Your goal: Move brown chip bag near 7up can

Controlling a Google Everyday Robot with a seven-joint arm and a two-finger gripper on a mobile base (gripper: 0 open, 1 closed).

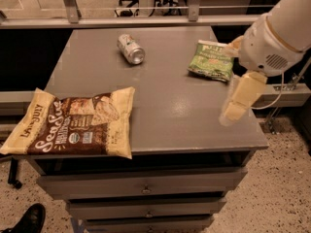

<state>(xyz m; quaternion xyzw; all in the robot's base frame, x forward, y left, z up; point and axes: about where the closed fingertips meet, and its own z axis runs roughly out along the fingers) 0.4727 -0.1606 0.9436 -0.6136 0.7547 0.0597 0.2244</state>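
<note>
Grey cabinet top [170, 96]: brown chip bag [73, 125] front-left, 7up can [130, 49], gripper [238, 103] over right edge, grip unclear.

- brown chip bag [73, 125], 8 o'clock: dark brown middle, cream-yellow ends, white script lettering.
- 7up can [130, 48], 11 o'clock: silver-white, green and red marks, shiny metal end.
- green bag [210, 60], 1 o'clock: green, pale top band.
- gripper [238, 103], 3 o'clock, over the table's right side: cream-yellow; arm [272, 38] above it white.
- table [175, 110]: plain grey, glossy sheen; drawers [146, 183] same grey.
- floor [277, 193]: beige, dark speckles.
- shoe [26, 220], 7 o'clock: black.
</note>
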